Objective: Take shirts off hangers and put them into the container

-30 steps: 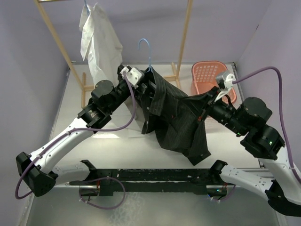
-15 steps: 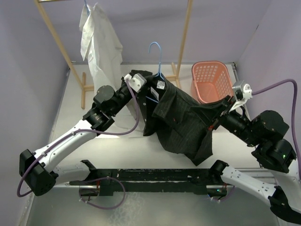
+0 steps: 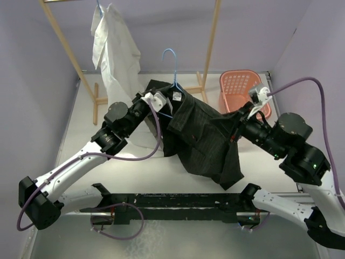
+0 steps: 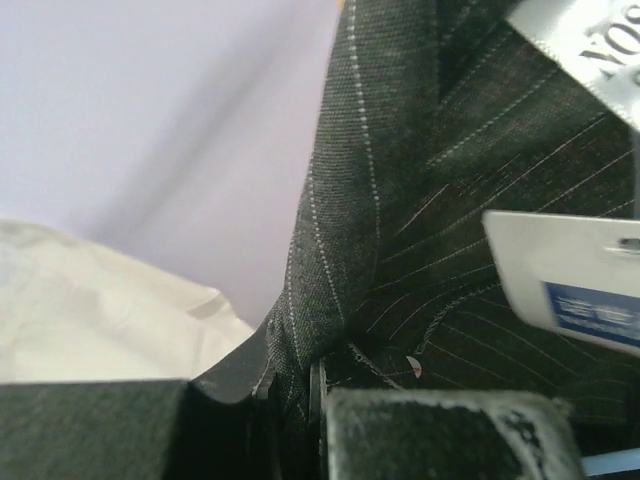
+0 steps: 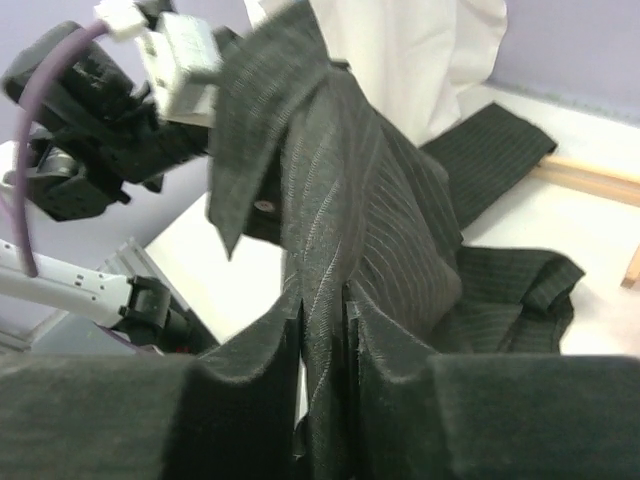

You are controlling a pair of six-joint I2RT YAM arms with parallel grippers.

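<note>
Shirt spread between both arms over the worktop [image 3: 161,172].
You held the black shirt [image 3: 202,137] taut, with the white shirt [image 3: 113,51] hanging on the rack [image 3: 213,38] behind. Right jaws were clamped on a fold beside the container [image 3: 237,89] and left jaws closed on cloth by the collar, probably to pull it off the blue hanger [image 3: 171,65].

The black shirt [image 3: 202,140] partly hides the blue hanger [image 3: 174,70] below its hook; print on the collar label [image 4: 575,35] is cut off.
</note>
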